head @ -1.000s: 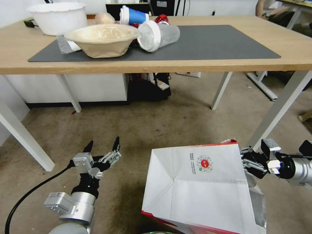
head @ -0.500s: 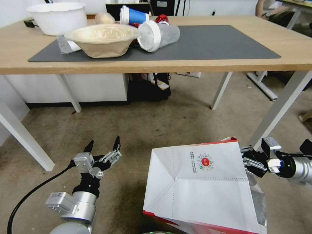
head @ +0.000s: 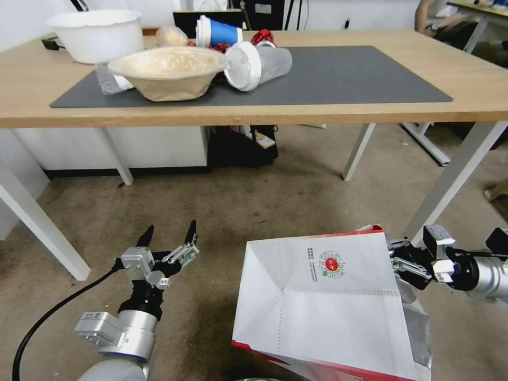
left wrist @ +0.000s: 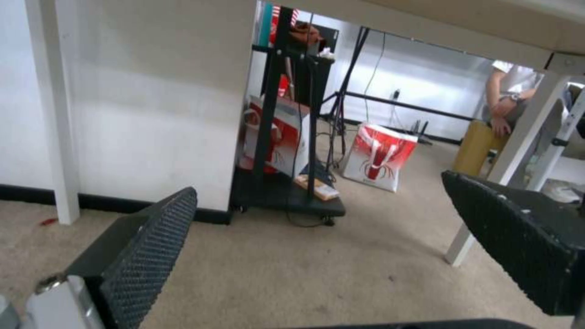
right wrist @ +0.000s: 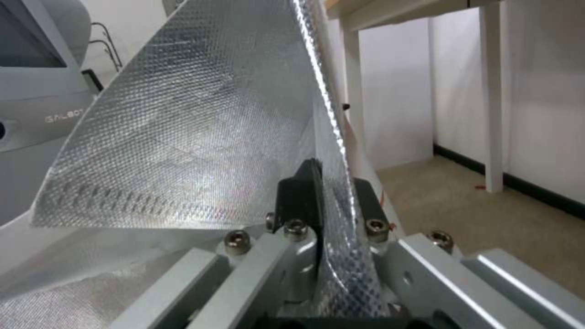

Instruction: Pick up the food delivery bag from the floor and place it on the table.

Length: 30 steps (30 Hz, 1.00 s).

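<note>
The food delivery bag (head: 323, 307), white with red trim and a small round red logo, hangs tilted low over the floor (head: 254, 211) at lower right in the head view. My right gripper (head: 397, 259) is shut on the bag's top edge; the right wrist view has its fingers (right wrist: 305, 192) pinching the silver foil lining (right wrist: 195, 137). My left gripper (head: 168, 235) stands open at lower left, apart from the bag, with nothing between its pads (left wrist: 146, 256). The table (head: 476, 74) with its dark grey mat (head: 349, 74) stretches across the top.
On the mat's left part sit a tan paper bowl (head: 168, 71), a tipped clear cup (head: 259, 64) and a blue cup (head: 217, 32), with a white tub by the mat's far left corner. White table legs (head: 450, 185) stand just beyond the bag. A black rack (left wrist: 286, 137) and red bags (left wrist: 378, 157) are under the table.
The head camera has tilted slightly, shifting the table down in view. The bag and right gripper have barely moved; the left arm holds still.
</note>
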{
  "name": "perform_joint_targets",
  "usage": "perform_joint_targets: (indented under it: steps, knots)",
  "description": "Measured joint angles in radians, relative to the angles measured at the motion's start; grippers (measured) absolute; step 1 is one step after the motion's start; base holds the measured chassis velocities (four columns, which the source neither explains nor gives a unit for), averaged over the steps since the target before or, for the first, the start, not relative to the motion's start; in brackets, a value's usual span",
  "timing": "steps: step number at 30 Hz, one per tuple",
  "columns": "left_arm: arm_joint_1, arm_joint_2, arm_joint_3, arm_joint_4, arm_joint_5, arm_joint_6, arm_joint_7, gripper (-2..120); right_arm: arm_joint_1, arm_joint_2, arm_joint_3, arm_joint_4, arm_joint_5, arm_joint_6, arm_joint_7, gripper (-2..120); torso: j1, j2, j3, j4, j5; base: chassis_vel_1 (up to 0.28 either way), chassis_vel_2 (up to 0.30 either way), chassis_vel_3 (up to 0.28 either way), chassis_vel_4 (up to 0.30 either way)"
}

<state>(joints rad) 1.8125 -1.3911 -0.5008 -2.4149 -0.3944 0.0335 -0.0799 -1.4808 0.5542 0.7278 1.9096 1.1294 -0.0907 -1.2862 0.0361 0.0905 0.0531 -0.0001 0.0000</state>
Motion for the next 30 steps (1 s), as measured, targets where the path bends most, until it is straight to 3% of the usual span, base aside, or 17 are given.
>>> perform_joint_targets:
  steps: [30]
  knots:
    - [0.006, -0.003, 0.002, -0.009, 0.004, -0.001, 0.000, 100, -0.002, 0.007, 0.002, 0.010, 0.007, -0.006, 0.006, 0, 0.021, 0.120, 0.100, 0.0001, 0.0001, 0.000, 0.000, 0.000, 0.000]
